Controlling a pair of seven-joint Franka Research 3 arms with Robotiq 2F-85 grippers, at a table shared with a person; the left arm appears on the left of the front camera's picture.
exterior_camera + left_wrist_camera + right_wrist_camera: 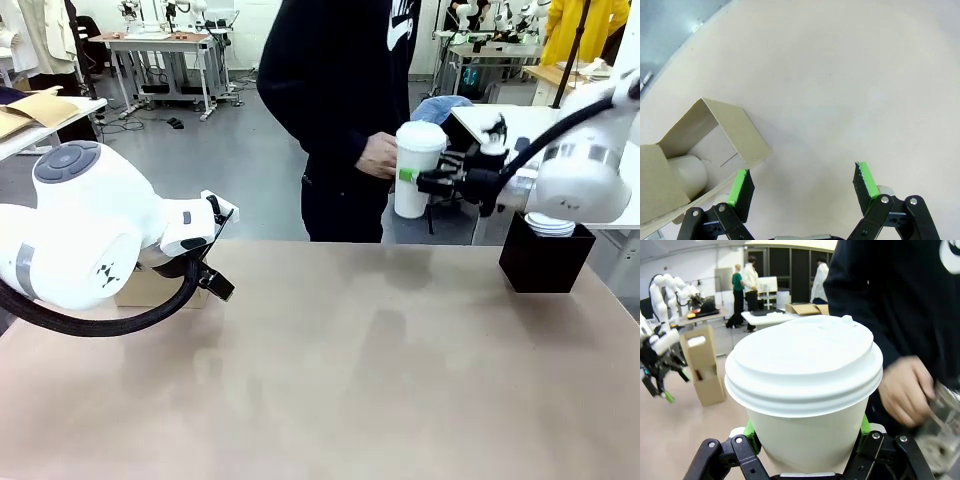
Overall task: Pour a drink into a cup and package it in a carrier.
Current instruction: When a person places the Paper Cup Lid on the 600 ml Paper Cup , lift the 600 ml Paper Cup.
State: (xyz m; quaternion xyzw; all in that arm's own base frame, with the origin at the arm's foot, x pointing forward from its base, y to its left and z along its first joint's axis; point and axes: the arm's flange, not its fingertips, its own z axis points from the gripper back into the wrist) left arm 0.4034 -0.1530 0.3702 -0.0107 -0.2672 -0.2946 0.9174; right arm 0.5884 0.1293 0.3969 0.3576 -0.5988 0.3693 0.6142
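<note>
Right hand (420, 181) around lidded cup (419, 148)

- A beige table (350, 380) with a plain, matt top.
- A black box (545, 265) stands on it at the far right; white round lids (550, 224) show at its top.
- A person in a dark top (340, 100) stands at the far edge.
- Behind is a grey floor (230, 150) and a work table (165, 42), well apart.
- Flat brown cardboard (30, 108) lies on a side table (55, 127) at the far left.
</note>
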